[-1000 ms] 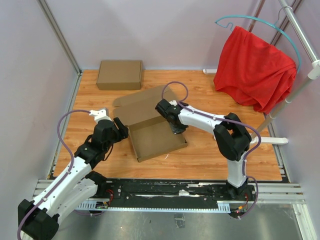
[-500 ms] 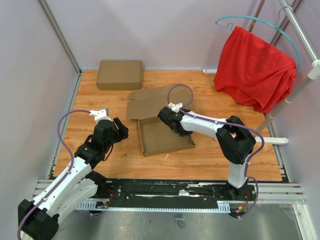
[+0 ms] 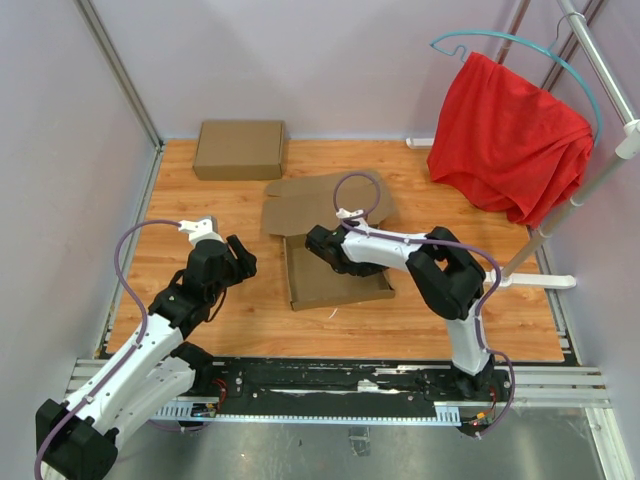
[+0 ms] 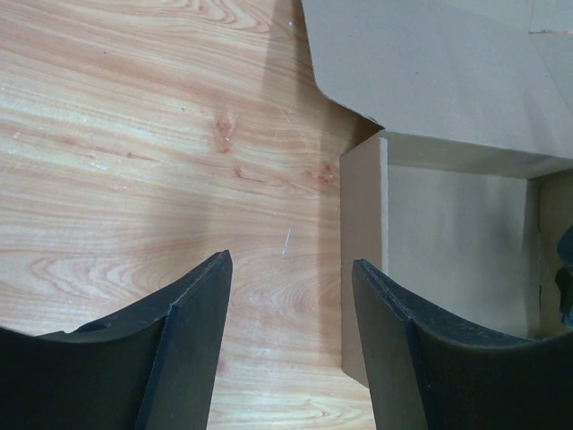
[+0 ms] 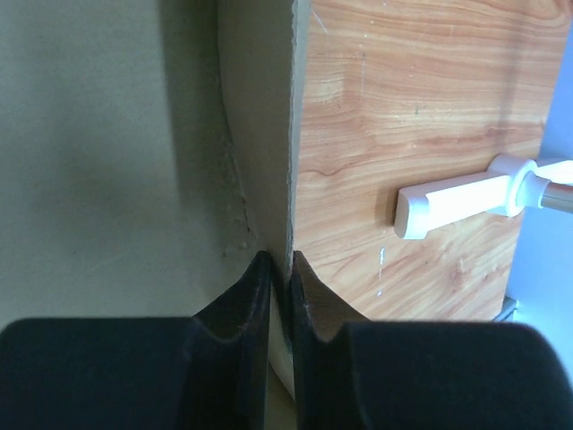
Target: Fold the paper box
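Note:
The paper box (image 3: 340, 282) lies mid-table as a shallow brown tray with its lid flap (image 3: 322, 203) spread flat behind it. My right gripper (image 3: 318, 245) is at the tray's right wall. In the right wrist view the right gripper (image 5: 281, 260) is shut on an upright cardboard wall (image 5: 267, 134), with the box floor (image 5: 89, 134) to its left. My left gripper (image 3: 243, 258) hovers left of the box. In the left wrist view the left gripper (image 4: 288, 269) is open over bare wood, and the paper box (image 4: 448, 233) lies just beyond its right finger.
A second, closed flat cardboard box (image 3: 240, 149) sits at the back left. A red cloth (image 3: 510, 135) hangs on a hanger from a rack at the right. The rack's white foot (image 3: 535, 281) rests on the table right of the box and shows as the white foot (image 5: 466, 193) in the right wrist view.
The paper box has slid right and turned squarer to the table, and its lid flap now lies flatter toward the back. The right wrist has swung left. The left arm has stayed put.

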You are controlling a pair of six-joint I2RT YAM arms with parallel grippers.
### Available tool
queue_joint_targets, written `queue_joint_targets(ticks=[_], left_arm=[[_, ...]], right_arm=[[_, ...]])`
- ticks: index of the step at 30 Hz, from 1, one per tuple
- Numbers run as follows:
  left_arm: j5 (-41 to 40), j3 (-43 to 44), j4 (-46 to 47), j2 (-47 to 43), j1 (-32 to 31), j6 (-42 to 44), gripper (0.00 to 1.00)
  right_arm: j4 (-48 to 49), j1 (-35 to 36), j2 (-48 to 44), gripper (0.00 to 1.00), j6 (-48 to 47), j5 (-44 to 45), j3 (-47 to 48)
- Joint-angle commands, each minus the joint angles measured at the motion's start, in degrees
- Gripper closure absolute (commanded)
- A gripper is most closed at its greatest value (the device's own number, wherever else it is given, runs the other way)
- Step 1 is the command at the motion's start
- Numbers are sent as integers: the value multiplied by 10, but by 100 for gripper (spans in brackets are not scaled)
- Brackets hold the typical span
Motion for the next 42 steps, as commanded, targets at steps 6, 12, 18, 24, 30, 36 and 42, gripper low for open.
queue_joint_targets(ticks=[6,12,18,24,30,36,42], left_arm=[[-6,-2,7,-7,3,8,38],[-9,-3,6,-8,3,7,38],[-14,-2,4,-13,3,3,37],[-1,7,31,10,5,1,34],[120,61,124,169,74,-20,30],[138,127,157,299,132,-26,30],[160,173,189,411,152,-23,32]], right_arm=[[99,-25,-80,79,-59,-88,-69],[109,-39,-153,33,-97,-118,-67],[193,-113,-250,29,-150,-272,-110],[313,-259,-313,25,-195,-504,-159],[310,-349,-232,18,-205,-615,-79],[293,-385,-124,16,-203,-649,18],[268,-385,-49,18,-212,-642,97]])
